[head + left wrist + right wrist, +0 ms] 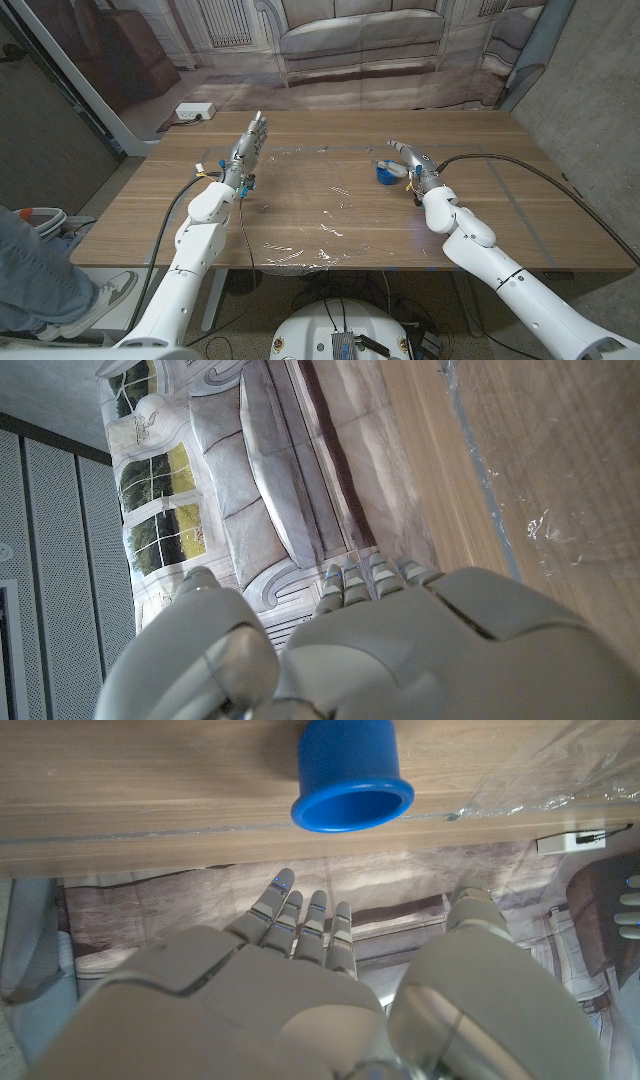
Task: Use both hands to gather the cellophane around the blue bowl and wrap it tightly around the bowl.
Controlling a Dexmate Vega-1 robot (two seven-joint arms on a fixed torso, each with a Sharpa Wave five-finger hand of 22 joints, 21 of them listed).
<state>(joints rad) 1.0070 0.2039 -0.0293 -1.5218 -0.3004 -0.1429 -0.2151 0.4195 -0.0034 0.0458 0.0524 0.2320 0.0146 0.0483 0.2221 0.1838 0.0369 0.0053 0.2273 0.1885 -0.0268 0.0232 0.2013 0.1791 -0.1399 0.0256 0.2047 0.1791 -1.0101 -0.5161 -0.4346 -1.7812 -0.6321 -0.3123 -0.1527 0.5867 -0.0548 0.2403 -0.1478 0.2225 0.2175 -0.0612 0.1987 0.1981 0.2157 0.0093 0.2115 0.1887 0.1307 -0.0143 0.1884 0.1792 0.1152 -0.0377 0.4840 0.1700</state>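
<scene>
A small blue bowl (387, 172) stands upright at the right rim of a clear cellophane sheet (300, 215) spread over the wooden table (500, 215). I cannot tell whether it stands on the sheet. My right hand (411, 160) hovers just right of the bowl, fingers straight, holding nothing. In the right wrist view the bowl (350, 782) is just beyond my right hand's (300, 970) fingertips, with the cellophane (560, 770) beside it. My left hand (246, 150) is raised over the sheet's far left corner, fingers straight and empty. The left wrist view shows my left hand (360, 650) and the cellophane (545, 520).
A white power strip (195, 112) lies on the table's far left corner. A person's leg and shoe (45, 285) are off the table's left side. A sofa backdrop (360, 40) hangs behind the table.
</scene>
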